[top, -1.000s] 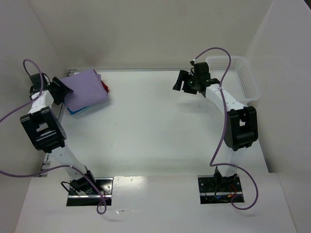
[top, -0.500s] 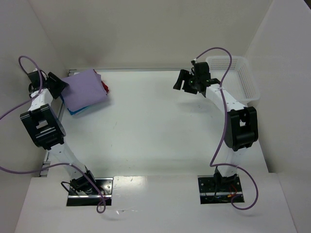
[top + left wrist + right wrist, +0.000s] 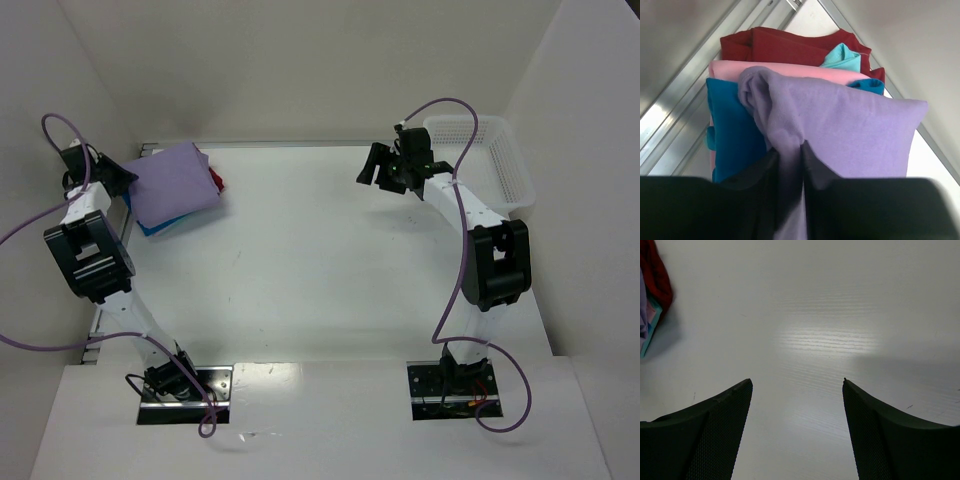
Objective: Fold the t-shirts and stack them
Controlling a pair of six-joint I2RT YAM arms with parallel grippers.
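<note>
The folded lavender t-shirt (image 3: pixel 175 180) lies on top of a stack at the table's far left. Under it show the blue shirt (image 3: pixel 152 228) and the red shirt (image 3: pixel 216 180). In the left wrist view the lavender shirt (image 3: pixel 850 130) covers the blue (image 3: pixel 735 125), pink (image 3: pixel 790 74) and red (image 3: pixel 785 47) shirts. My left gripper (image 3: pixel 122 178) is shut on the lavender shirt's left edge, with a fold of cloth pinched between the fingers (image 3: pixel 788 155). My right gripper (image 3: pixel 372 168) hangs open and empty over the bare table, far right of the stack; it also shows in the right wrist view (image 3: pixel 796 382).
A white mesh basket (image 3: pixel 500 165) stands at the back right, just behind the right arm. A metal rail (image 3: pixel 675 115) runs along the table's left edge beside the stack. White walls close in the table on the left, back and right.
My left gripper has drawn back to the left towards the wall, and has closed on the lavender shirt's edge. The right arm has not moved.
</note>
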